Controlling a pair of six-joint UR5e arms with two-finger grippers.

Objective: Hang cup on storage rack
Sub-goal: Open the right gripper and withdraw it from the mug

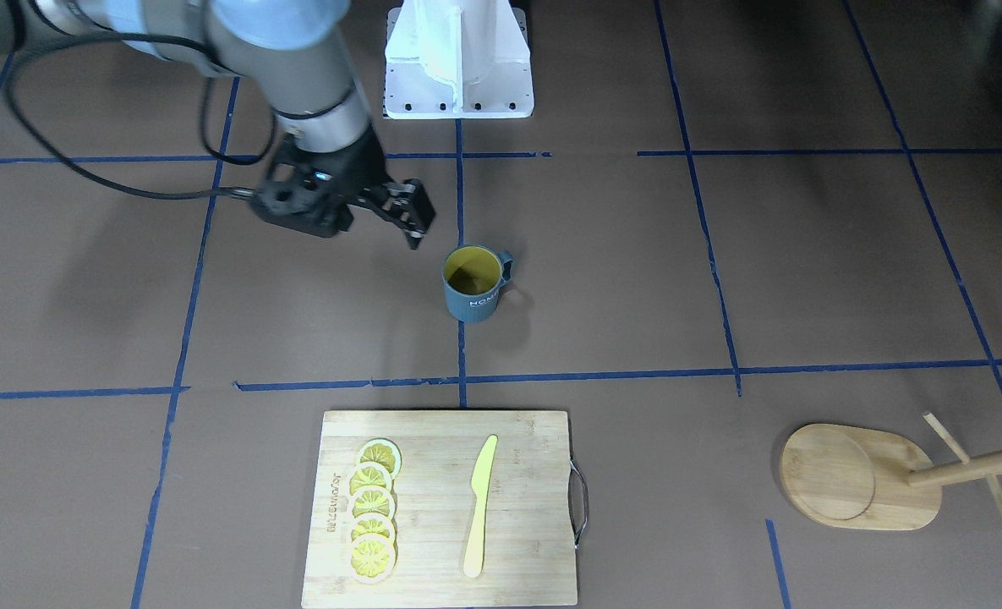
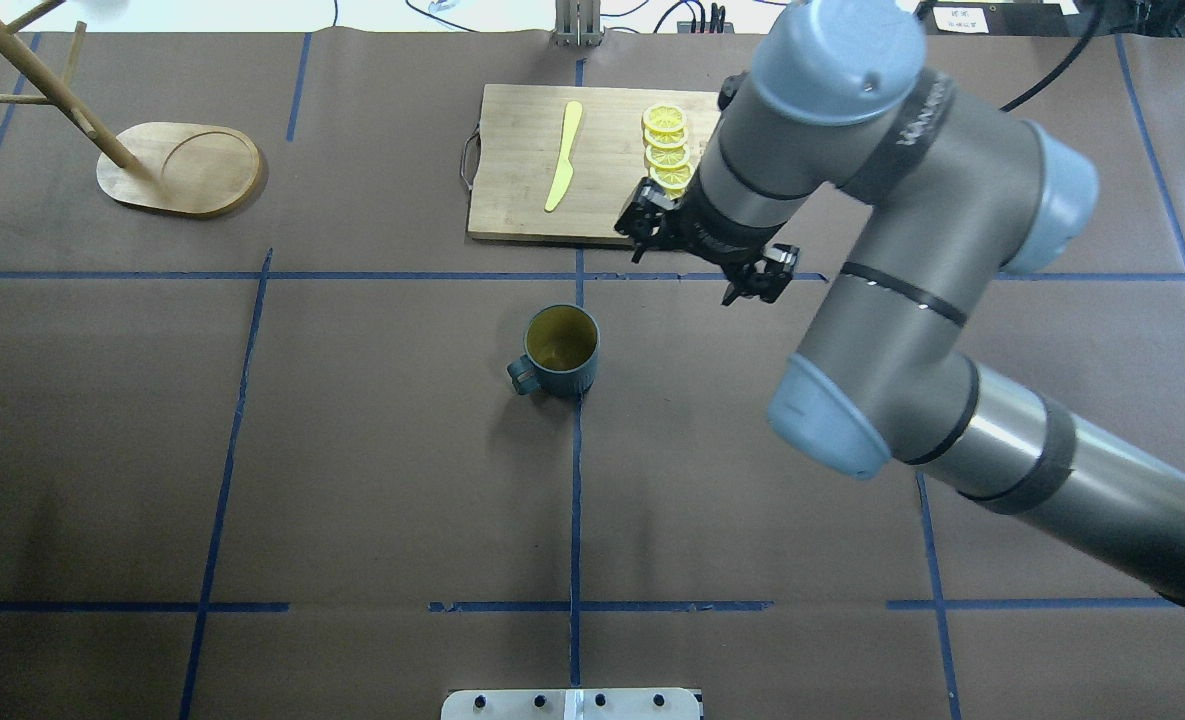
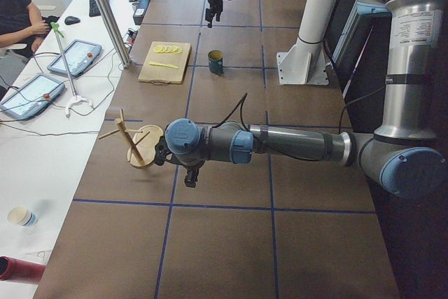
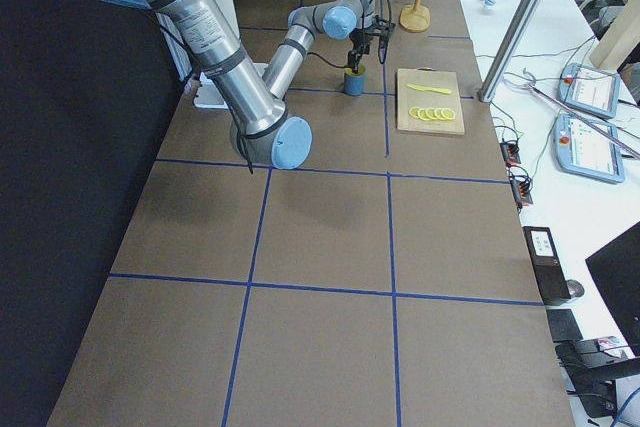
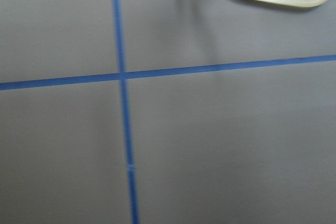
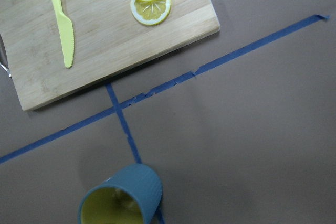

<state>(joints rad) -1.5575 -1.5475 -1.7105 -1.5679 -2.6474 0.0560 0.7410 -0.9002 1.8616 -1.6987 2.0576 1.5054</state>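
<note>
Fingers spread wide and empty, the right gripper is hovering just beside the upright cup at mid-table, likely lining up a grasp, while the storage rack is standing well apart near the left gripper, which is open too.

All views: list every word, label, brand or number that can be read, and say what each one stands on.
"HOME": white letters on the side of the cup.
Engraved line along a short edge of the cutting board: too small to read.
Lettering on a black band of the right arm: blurred, unreadable.
White label on the left arm: too small to read.
</note>
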